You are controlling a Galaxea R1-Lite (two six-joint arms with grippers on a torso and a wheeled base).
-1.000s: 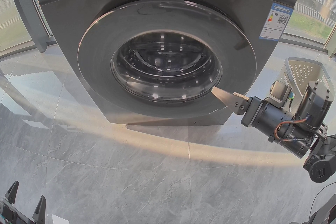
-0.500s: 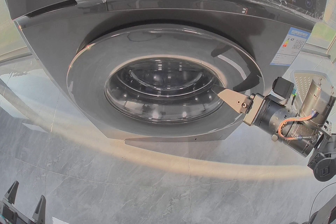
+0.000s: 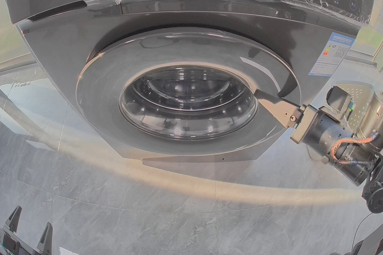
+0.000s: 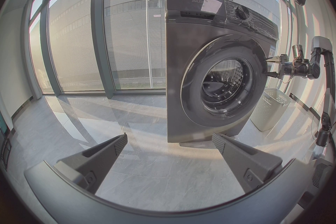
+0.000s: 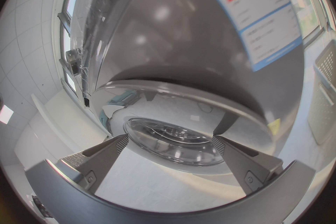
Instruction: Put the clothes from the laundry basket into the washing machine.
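Note:
The dark grey washing machine [image 3: 191, 20] stands in front of me with its round glass door [image 3: 187, 102] shut. My right gripper [image 3: 259, 93] is open at the door's right rim, by its own dark reflection there, with nothing between its fingers; the same gripper [image 5: 169, 139] frames the door's edge in the right wrist view. A white perforated laundry basket [image 3: 357, 102] sits on the floor to the right of the machine, partly behind my right arm; I cannot see inside it. Low at the near left my left gripper [image 3: 33, 216] hangs open and empty.
Grey tiled floor [image 3: 191, 208] spreads out before the machine. Tall glass windows [image 4: 73, 32] stand behind and to the left of it. The basket [image 4: 271, 109] stands close to the machine's right side.
The head camera moved closer to the machine a second ago. Since then my right gripper has slid right along the door towards its right rim. The left gripper stays put.

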